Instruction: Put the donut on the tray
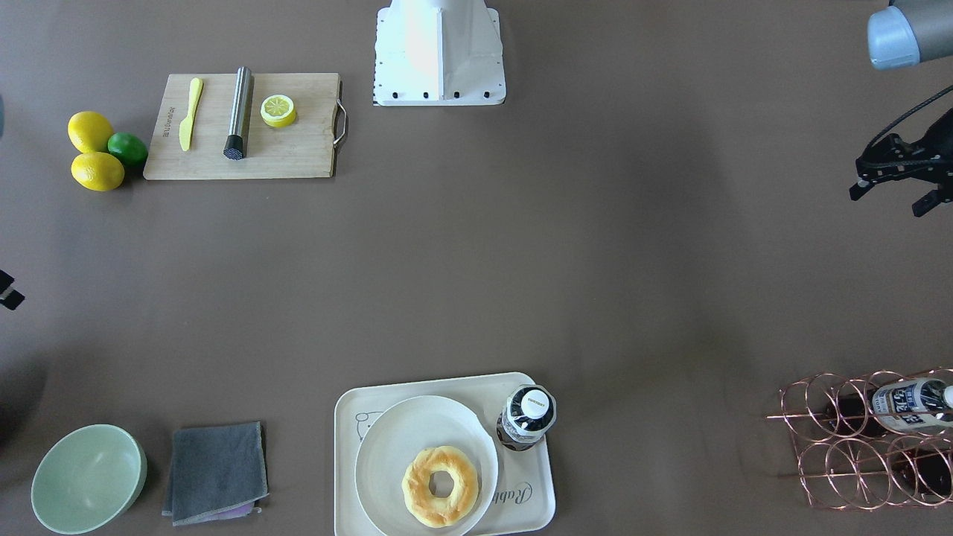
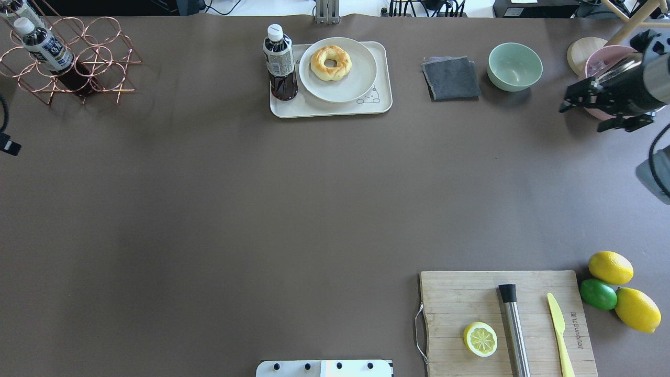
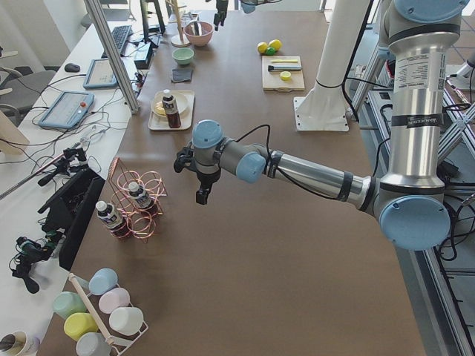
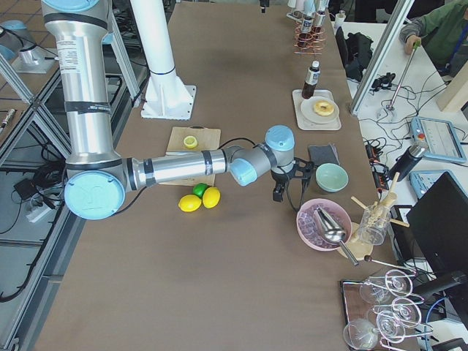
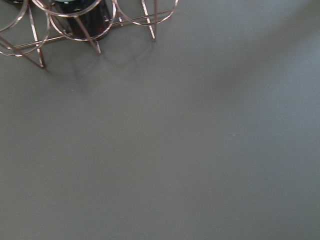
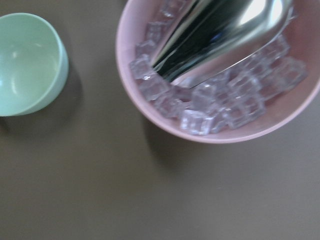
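Note:
The golden ring donut (image 1: 440,486) lies on a round white plate (image 1: 387,447) that sits on the cream tray (image 1: 344,476) with the bear drawing. In the overhead view the donut (image 2: 330,63) and tray (image 2: 324,110) are at the table's far middle. My left gripper (image 1: 890,201) is open and empty, hanging above the table near the copper rack, far from the tray. My right gripper (image 2: 582,118) is open and empty above the table beside a pink bowl, also far from the tray.
A dark drink bottle (image 2: 280,63) stands on the tray beside the plate. A grey cloth (image 2: 450,78), green bowl (image 2: 514,66) and pink bowl of ice (image 6: 220,75) are at the far right. A copper rack (image 2: 68,57) holds bottles. A cutting board (image 2: 502,324) carries a lemon half (image 2: 480,339).

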